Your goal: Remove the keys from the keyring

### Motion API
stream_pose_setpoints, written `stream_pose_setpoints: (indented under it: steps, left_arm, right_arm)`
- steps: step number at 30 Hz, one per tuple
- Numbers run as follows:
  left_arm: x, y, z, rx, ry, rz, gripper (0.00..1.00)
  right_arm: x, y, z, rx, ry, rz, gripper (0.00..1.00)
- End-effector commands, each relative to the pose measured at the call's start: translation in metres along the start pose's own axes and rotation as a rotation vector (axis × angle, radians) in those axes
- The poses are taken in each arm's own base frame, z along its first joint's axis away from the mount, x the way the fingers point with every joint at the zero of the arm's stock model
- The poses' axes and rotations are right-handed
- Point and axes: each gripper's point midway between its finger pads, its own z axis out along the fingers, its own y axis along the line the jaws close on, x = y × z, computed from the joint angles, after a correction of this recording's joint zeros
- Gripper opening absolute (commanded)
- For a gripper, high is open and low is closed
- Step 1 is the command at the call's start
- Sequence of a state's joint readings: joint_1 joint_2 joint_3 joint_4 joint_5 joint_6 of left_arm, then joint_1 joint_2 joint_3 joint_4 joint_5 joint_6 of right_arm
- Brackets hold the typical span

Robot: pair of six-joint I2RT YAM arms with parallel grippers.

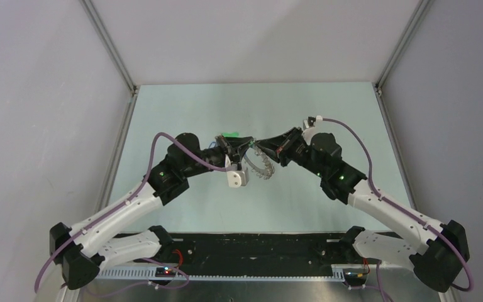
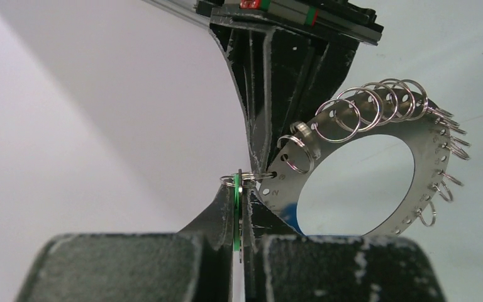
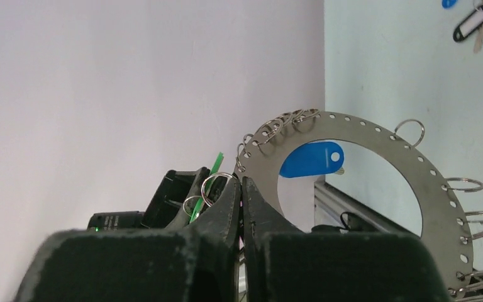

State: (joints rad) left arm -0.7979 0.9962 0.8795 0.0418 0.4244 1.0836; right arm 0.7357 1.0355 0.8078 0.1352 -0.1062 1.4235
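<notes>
Two pinches suspend the thin, flat, perforated silver metal keyring [image 3: 383, 145] in mid-air between the arms: right gripper [image 3: 242, 201] closed on its stiff, probably slippery rim, left gripper [image 2: 240, 221] clamping a light green-tagged key [image 2: 235, 211], the surest handle.

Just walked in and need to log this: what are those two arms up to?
They meet over mid-table with the keyring held between them. The right hand is shut on the ring's edge. The left hand pinches a green tag hooked on by a small split ring. Many more split rings hang around it.
</notes>
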Motion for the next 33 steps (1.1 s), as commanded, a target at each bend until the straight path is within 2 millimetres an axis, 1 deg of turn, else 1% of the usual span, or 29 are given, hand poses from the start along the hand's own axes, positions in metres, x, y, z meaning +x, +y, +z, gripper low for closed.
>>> stream_pose_setpoints:
  steps: [1,2,3,4,6,9,11,12,15,17,18,19,20,21,22,23,24,25,26,29,30,33]
  left_arm:
    - [-0.028,0.017,0.0,-0.051,-0.105,0.062,0.0]
    - [-0.028,0.017,0.0,-0.052,-0.105,0.058,0.0]
    - [-0.028,0.018,-0.001,-0.057,-0.1,0.057,0.0]
    - [-0.027,0.019,-0.001,-0.059,-0.097,0.055,0.0]
    - [-0.028,0.02,-0.002,-0.063,-0.099,0.056,0.0]
    - [-0.032,0.02,-0.004,-0.063,-0.114,0.058,0.0]
    - [-0.035,0.021,-0.006,-0.064,-0.123,0.058,0.0]
    - [-0.036,0.02,-0.006,-0.063,-0.127,0.059,0.0]
    - [-0.04,0.021,-0.009,-0.065,-0.138,0.061,0.0]
    - [-0.041,0.021,-0.01,-0.065,-0.142,0.06,0.0]
    - [-0.042,0.022,-0.011,-0.067,-0.145,0.061,0.0]
    - [-0.042,0.021,-0.011,-0.068,-0.145,0.061,0.0]
    - [-0.043,0.022,-0.011,-0.068,-0.147,0.061,0.0]
    - [-0.043,0.021,-0.011,-0.067,-0.147,0.06,0.0]
    - [-0.043,0.021,-0.012,-0.067,-0.149,0.06,0.0]
    - [-0.044,0.021,-0.012,-0.066,-0.153,0.06,0.0]
    - [-0.045,0.021,-0.013,-0.066,-0.156,0.061,0.0]
    - [-0.046,0.021,-0.013,-0.064,-0.16,0.06,0.0]
    - [-0.046,0.021,-0.014,-0.066,-0.162,0.062,0.0]
    - [-0.048,0.022,-0.015,-0.066,-0.17,0.064,0.0]
    - [-0.049,0.021,-0.015,-0.065,-0.172,0.064,0.0]
    - [-0.051,0.02,-0.016,-0.058,-0.182,0.064,0.0]
  right_arm:
    - [-0.018,-0.008,0.004,0.06,-0.059,0.108,0.12]
    - [-0.023,-0.008,0.003,0.057,-0.069,0.083,0.38]
    - [-0.025,-0.009,0.001,0.058,-0.075,0.061,0.48]
    - [-0.028,-0.007,-0.002,0.051,-0.084,0.012,0.61]
    - [-0.032,-0.01,-0.007,0.06,-0.1,-0.074,0.7]
    - [-0.036,-0.016,-0.015,0.075,-0.113,-0.214,0.72]
    - [-0.039,-0.019,-0.023,0.066,-0.123,-0.35,0.73]
    - [-0.04,-0.022,-0.025,0.059,-0.129,-0.381,0.73]
    - [-0.045,-0.018,-0.032,0.009,-0.156,-0.545,0.72]
    - [-0.048,-0.015,-0.036,-0.015,-0.167,-0.618,0.72]
    - [-0.044,-0.012,-0.036,-0.041,-0.147,-0.641,0.72]
    - [-0.045,-0.011,-0.037,-0.056,-0.138,-0.676,0.72]
    - [-0.037,-0.006,-0.038,-0.101,-0.098,-0.695,0.72]
    - [-0.036,-0.005,-0.038,-0.118,-0.081,-0.722,0.72]
    - [-0.028,0.0,-0.04,-0.167,-0.038,-0.744,0.71]
    - [-0.027,0.001,-0.04,-0.181,-0.03,-0.776,0.71]
    - [-0.022,0.005,-0.041,-0.218,-0.008,-0.831,0.7]
    - [-0.02,0.009,-0.042,-0.246,-0.008,-0.867,0.68]
    - [-0.018,0.009,-0.043,-0.265,-0.003,-0.935,0.67]
    - [-0.018,0.018,-0.047,-0.324,-0.038,-1.068,0.6]
    - [-0.017,0.019,-0.048,-0.345,-0.036,-1.12,0.59]
    - [-0.013,0.028,-0.047,-0.413,-0.043,-1.208,0.56]
